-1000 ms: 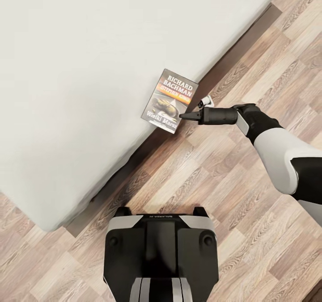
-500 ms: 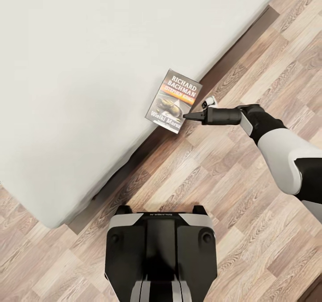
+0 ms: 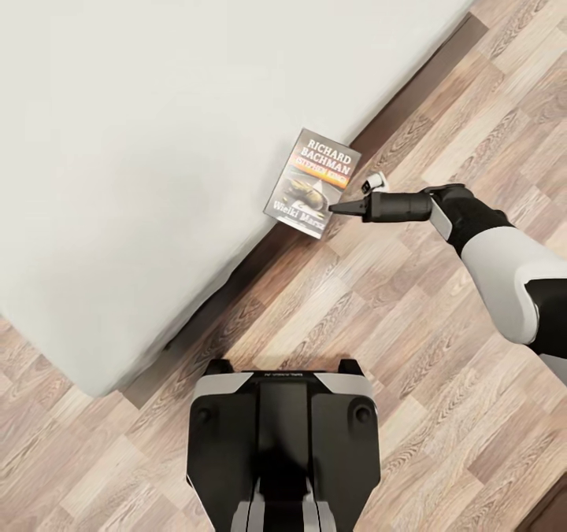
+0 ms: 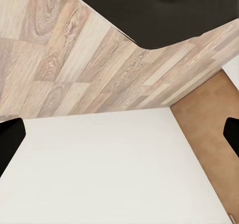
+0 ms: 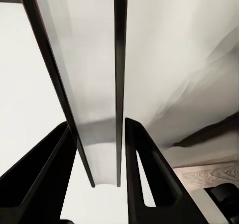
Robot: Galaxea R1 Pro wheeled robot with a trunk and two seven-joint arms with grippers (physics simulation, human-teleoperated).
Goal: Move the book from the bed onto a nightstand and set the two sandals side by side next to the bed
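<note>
The book, dark with an orange band and white "Richard Bachman" lettering, is held just above the edge of the pale bed, one corner overhanging the dark wooden frame. My right gripper reaches in from the floor side and is shut on the book's near edge. In the right wrist view the book stands edge-on between the two black fingers, both covers pinched. My left gripper is open, with a dark fingertip at each side of its view and nothing between them. The sandals and the nightstand are out of view.
Light wood-plank floor runs along the bed's side and around its corner. My black base stands on it close to the bed corner. In the left wrist view a pale flat surface lies below the open fingers.
The bed, floor and my base look slightly smaller in the head picture, so the camera moved. The right gripper stays on the book's edge throughout, and both have drifted right relative to the bed.
</note>
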